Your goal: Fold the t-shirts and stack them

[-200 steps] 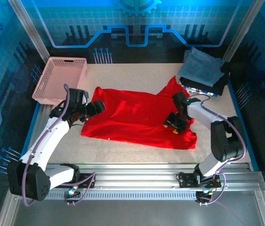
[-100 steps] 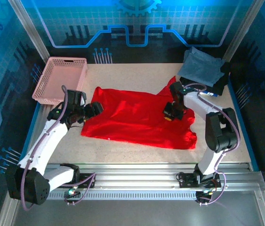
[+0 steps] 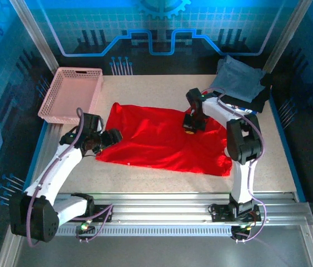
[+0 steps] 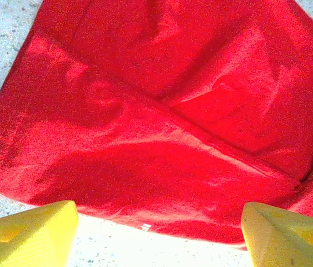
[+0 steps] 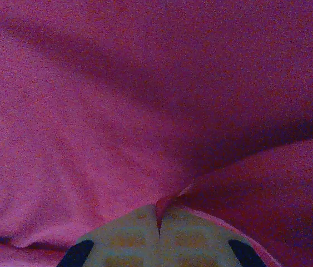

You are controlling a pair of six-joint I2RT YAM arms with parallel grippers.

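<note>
The bright red t-shirt (image 3: pixel 156 139) lies spread on the table's middle, print side hidden. My right gripper (image 3: pixel 189 127) is shut on a fold of the red t-shirt (image 5: pixel 145 111), pinched between its yellow fingertips (image 5: pixel 128 233), over the shirt's upper right part. My left gripper (image 3: pixel 109 139) hovers open at the shirt's left edge; its yellow fingers (image 4: pixel 28 233) frame the red t-shirt's hem (image 4: pixel 156 167) with bare table below. A folded grey-blue shirt (image 3: pixel 237 80) rests on a dark shirt (image 3: pixel 259 100) at the back right.
A pink mesh basket (image 3: pixel 70 94) stands at the back left of the table (image 3: pixel 145 83). Metal rails run along the near edge, and frame posts rise at both back corners.
My right gripper has moved toward the back and left over the red cloth and closed on a pinch of it. The left gripper drifted slightly down toward the near left edge.
</note>
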